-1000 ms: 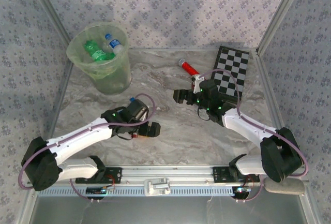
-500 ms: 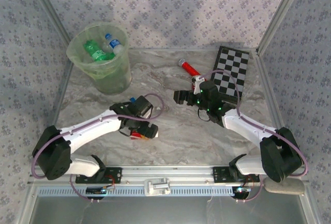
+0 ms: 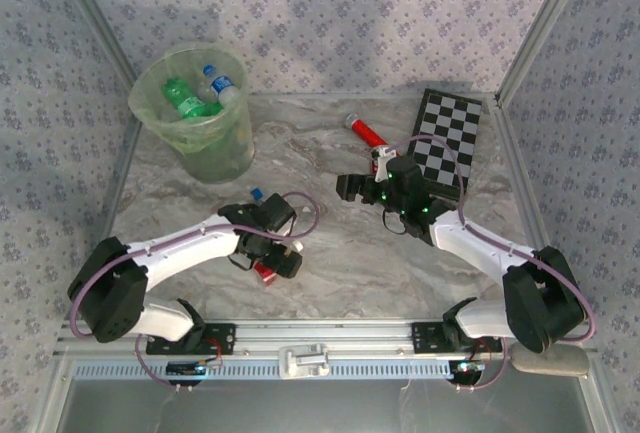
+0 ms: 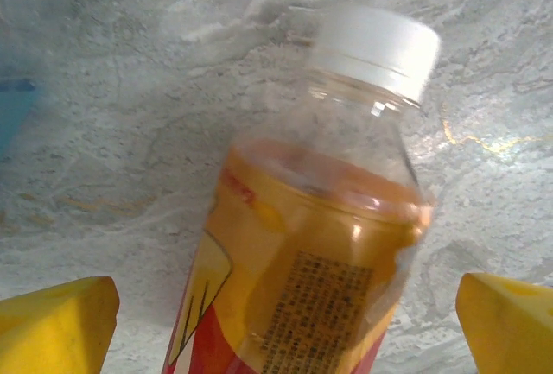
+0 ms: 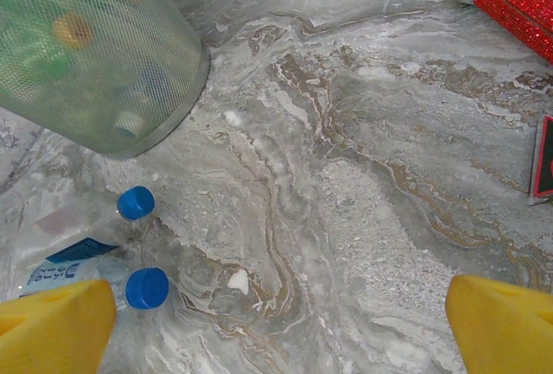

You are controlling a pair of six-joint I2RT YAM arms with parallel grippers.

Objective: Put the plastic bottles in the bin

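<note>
The bin [image 3: 193,113] stands at the far left with a few plastic bottles [image 3: 190,95] inside. Nearer me, the left gripper [image 3: 277,258] hangs with its jaws spread wide on either side of a white-capped bottle [image 4: 315,253] on the marble table [image 3: 330,253], not pinching it. Two blue-capped bottles [image 5: 82,236] lie close by. The right gripper [image 3: 352,187] gapes over bare marble, near the red cylinder [image 3: 366,133] and checkerboard [image 3: 447,138].

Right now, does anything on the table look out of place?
Yes: a red glitter cylinder lies near the checkerboard; it is no bottle. Nothing looks spilled or damaged.
</note>
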